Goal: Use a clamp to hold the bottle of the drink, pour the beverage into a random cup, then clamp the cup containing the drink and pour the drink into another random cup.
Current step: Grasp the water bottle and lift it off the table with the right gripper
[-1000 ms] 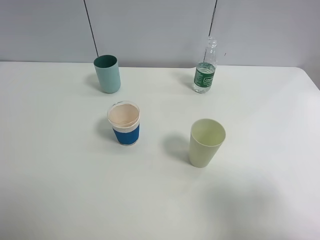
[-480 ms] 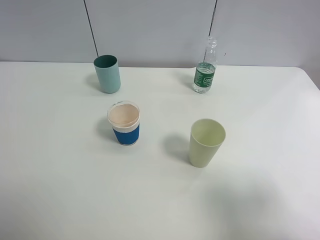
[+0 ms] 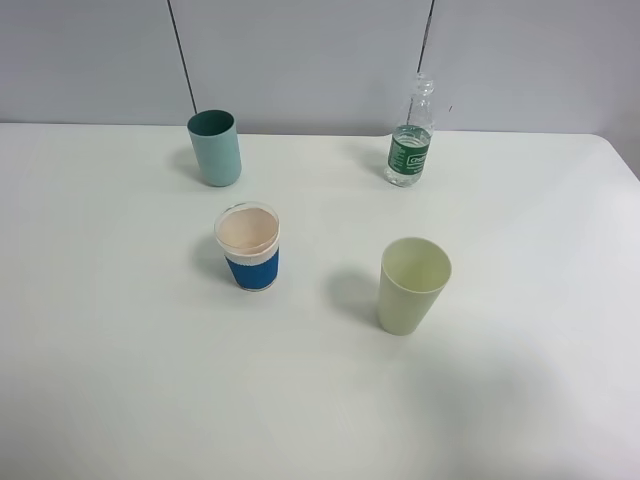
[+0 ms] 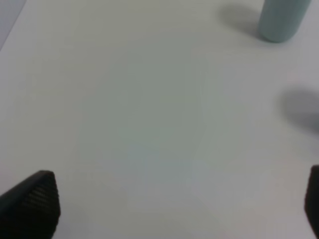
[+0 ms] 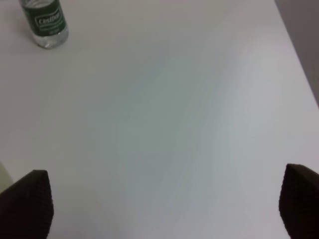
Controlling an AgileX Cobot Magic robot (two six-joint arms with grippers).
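Note:
A clear bottle (image 3: 411, 145) with a green label stands upright at the back right of the white table; it also shows in the right wrist view (image 5: 45, 22). A teal cup (image 3: 216, 148) stands at the back left, and shows in the left wrist view (image 4: 280, 19). A cup with a blue band (image 3: 248, 246) stands in the middle left. A pale green cup (image 3: 411, 285) stands in the middle right. My left gripper (image 4: 174, 204) and right gripper (image 5: 164, 204) are open and empty over bare table, far from all of them. Neither arm shows in the high view.
The table's right edge (image 5: 299, 64) runs close to the right gripper, and its far right corner (image 3: 605, 140) shows in the high view. A grey wall (image 3: 300, 60) stands behind the table.

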